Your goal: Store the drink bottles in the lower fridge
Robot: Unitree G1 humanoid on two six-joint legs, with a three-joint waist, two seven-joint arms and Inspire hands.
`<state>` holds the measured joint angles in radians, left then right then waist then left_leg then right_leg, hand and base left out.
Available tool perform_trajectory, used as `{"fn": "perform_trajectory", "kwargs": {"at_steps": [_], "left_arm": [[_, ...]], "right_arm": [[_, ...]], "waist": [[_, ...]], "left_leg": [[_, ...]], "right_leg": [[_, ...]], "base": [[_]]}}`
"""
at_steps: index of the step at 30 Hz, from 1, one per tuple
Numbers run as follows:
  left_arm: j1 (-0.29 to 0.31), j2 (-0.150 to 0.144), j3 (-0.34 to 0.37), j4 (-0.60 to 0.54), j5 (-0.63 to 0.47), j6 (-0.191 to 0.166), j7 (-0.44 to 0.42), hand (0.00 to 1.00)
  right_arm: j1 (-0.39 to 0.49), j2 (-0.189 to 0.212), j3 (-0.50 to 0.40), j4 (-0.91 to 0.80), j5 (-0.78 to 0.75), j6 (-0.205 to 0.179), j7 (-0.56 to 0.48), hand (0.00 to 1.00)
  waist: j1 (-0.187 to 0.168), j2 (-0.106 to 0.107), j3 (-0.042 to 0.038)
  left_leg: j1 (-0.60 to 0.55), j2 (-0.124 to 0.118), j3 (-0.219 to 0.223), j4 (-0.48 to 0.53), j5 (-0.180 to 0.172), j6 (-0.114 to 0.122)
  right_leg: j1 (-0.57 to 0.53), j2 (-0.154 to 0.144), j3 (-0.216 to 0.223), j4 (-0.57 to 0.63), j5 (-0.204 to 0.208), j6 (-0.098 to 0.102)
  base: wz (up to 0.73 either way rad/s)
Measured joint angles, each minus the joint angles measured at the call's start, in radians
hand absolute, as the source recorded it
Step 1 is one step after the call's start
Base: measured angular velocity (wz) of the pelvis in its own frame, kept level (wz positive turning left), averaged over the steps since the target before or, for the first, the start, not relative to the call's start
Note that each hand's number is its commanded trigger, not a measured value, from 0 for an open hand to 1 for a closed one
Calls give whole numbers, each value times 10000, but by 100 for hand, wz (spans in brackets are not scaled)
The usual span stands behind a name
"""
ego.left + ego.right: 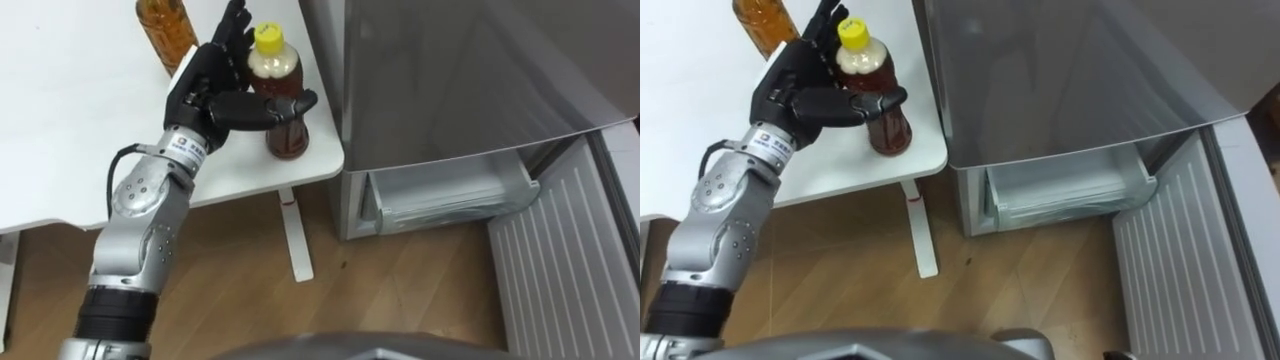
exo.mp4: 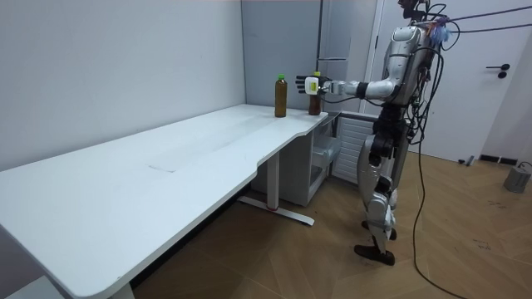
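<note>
Left robot hand: thumb across yellow-capped bottle, fingers behind it. Close the grip, lift straight, clear of second bottle. Lower fridge drawer stands open.

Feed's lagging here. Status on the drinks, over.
Left hand thumb across yellow-cap bottle, standing on table corner. Second bottle behind it. Lower fridge door open, drawer showing; nothing in the way.

Downward head stereo; distant room view
</note>
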<state>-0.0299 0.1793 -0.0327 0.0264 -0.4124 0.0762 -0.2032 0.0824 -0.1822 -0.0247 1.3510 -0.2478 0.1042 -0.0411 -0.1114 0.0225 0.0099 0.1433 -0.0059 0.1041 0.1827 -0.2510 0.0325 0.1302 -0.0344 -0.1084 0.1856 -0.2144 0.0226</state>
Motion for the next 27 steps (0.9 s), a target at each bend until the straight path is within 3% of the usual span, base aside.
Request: {"fn": "perform_trajectory", "kwargs": {"at_steps": [4,5,6,27], "left_arm": [[-79,0,1,-1,4,70,-3,0],[-79,1,1,-1,3,82,-5,36],[-79,1,1,-1,3,87,-6,100],[-125,32,5,142,-5,191,-43,100]], "right_arm": [[22,3,1,1,35,77,6,0],[34,3,4,-4,36,76,6,0],[38,4,4,-7,38,76,6,0],[42,150,4,-57,61,201,312,0]], "waist": [[-21,13,-10],[-32,38,-26],[-35,42,-29],[-41,-15,5]], "left_leg": [[-7,1,2,7,0,0],[-7,0,2,17,0,0],[-9,1,2,26,0,0],[-101,67,19,114,1,-1]], "right_leg": [[-2,0,1,2,3,-3],[1,1,1,3,5,-5],[3,1,0,5,5,-6],[-59,15,18,15,25,-34]], "base": [[0],[0],[0],[0]]}}
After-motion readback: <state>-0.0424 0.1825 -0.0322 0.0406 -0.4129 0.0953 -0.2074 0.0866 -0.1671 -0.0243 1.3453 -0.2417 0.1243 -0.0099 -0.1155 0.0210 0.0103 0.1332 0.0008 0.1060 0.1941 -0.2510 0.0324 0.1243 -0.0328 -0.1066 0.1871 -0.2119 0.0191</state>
